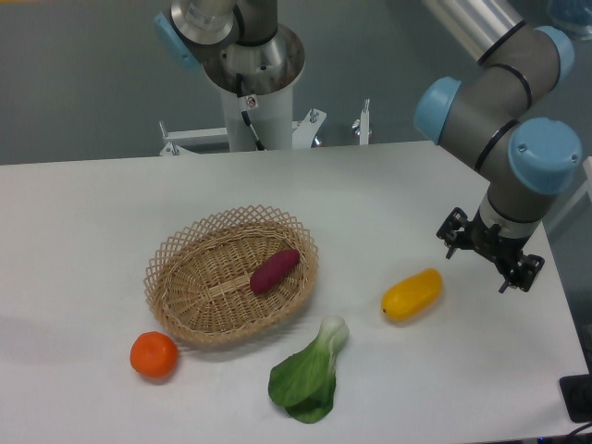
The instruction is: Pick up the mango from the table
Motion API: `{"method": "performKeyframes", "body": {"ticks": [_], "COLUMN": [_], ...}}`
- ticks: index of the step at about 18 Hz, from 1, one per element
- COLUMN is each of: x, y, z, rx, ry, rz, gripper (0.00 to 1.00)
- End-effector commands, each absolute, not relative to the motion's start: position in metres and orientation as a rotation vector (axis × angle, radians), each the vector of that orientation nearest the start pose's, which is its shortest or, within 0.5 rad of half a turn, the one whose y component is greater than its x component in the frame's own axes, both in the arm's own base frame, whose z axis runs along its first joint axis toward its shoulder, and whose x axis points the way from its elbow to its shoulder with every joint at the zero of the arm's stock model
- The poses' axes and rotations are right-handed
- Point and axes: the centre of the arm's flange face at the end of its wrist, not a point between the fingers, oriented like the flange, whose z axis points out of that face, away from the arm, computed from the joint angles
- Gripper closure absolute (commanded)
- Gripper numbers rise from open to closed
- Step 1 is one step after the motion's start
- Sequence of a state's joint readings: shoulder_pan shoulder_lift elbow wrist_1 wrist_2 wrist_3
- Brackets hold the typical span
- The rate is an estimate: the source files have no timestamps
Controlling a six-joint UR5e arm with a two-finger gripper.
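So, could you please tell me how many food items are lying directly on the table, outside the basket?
3: the mango right of the basket, the orange at its front-left, the bok choy in front.

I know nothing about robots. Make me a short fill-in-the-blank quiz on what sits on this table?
1. The purple sweet potato lies inside the ____.
2. The mango lies on the table, to the ____ of the basket in the picture.
3. The round orange fruit sits ____ the basket.
4. The gripper holds ____.

Missing words: basket; right; outside; nothing
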State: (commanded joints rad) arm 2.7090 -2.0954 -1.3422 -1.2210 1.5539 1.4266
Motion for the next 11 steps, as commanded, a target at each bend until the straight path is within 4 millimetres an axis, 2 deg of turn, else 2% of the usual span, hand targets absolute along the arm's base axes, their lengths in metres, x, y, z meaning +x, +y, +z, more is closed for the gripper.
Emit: {"method": "performKeyframes", "body": {"ticks": [3,7,11], "x": [-0.568,-0.547,-0.529], "y": [0.412,0.404,0.404], "z": [0.323,0.318,0.298], "rx": [-3.070,-3.060,-3.059], "ry": [0.447,0.448,0.465], "rz": [0.059,0.032,-0.029], "gripper": [0.00,0.00,0.00]}}
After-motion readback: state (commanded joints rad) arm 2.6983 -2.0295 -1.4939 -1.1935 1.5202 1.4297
